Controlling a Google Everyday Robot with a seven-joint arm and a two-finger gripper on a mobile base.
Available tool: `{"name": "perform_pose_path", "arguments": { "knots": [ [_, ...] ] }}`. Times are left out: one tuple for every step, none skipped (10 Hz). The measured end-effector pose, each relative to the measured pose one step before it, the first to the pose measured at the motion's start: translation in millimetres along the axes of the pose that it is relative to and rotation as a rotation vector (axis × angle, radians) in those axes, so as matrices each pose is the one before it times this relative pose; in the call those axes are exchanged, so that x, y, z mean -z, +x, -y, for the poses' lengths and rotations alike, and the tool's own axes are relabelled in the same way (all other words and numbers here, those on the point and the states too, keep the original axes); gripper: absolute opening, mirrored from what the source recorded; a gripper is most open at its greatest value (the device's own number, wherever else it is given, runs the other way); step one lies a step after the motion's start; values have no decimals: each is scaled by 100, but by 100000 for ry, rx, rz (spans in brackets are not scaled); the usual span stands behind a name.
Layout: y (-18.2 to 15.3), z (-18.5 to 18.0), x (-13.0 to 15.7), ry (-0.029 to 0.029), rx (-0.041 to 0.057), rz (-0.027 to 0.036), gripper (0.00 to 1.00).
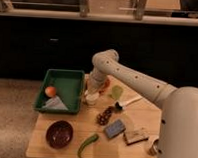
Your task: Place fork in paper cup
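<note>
Gripper [91, 93] is down low, right over the white paper cup [92, 99], just beside the green tray [66, 77] on the table [140, 115]. Clamped or apart? Cannot tell. The fork can't be made out. 1 orange [51, 91] sits in the tray, and a dark bowl [59, 133] is out front.

Office kitchenette, seemingly: wooden table [143, 116] before a dark counter [44, 45], gripper [90, 92] at the paper cup [92, 99].

I counted one green bin [67, 77], one orange [50, 91], one dark bowl [59, 133], one blue sponge [114, 128], one paper cup [92, 99], and one gripper [93, 89], hanging right above that cup.
</note>
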Motion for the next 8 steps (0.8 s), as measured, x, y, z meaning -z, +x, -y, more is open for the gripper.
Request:
{"name": "perform_pose_path", "arguments": {
  "knots": [
    [113,-52,-47,-285,-36,-538,79],
    [57,-8,-33,-120,-183,-341,80],
    [101,-23,22,-12,-204,-329,80],
    [108,-60,-72,-20,-184,-16,80],
    [61,-14,-42,57,-142,48,80],
    [67,-22,-44,29,-16,28,80],
    [63,-30,-48,66,28,61,80],
    [22,-14,13,381,149,106,80]
  ]
}}
